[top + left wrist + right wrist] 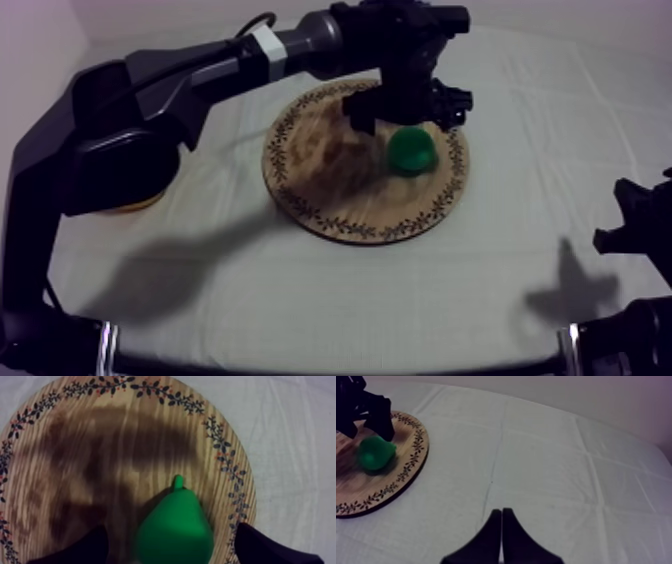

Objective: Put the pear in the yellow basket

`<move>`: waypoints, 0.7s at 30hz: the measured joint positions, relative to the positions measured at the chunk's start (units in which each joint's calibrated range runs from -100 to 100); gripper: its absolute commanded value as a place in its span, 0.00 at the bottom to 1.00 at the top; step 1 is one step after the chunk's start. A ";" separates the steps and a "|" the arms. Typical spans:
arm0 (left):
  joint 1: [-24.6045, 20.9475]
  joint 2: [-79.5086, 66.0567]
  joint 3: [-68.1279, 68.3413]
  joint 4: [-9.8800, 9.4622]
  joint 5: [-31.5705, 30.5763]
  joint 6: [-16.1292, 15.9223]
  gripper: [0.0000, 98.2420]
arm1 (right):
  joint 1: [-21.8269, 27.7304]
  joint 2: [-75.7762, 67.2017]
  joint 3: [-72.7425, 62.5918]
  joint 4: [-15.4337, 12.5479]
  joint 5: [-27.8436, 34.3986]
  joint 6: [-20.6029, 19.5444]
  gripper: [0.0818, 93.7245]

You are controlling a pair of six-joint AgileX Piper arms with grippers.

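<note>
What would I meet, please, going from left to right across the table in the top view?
Basket → board → pear, lying on the board's right part → right gripper at the table's edge.

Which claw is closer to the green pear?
Left. The left gripper is open over the pear, one finger on either side; the right gripper sits shut, far off across the cloth.

Grey-white cloth (300, 290) — creased, shadow-streaked
</note>
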 measured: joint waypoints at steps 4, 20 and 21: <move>0.12 2.03 -1.52 0.07 -0.14 -0.19 0.95 | 0.00 0.00 0.00 0.00 0.00 0.00 0.00; 0.90 8.54 -5.78 0.07 -0.15 0.97 0.93 | 0.00 0.00 0.00 0.00 -0.06 0.00 0.00; 0.90 8.96 -6.28 -0.21 -0.02 1.17 0.92 | 0.00 0.00 0.00 0.00 -0.06 0.00 0.00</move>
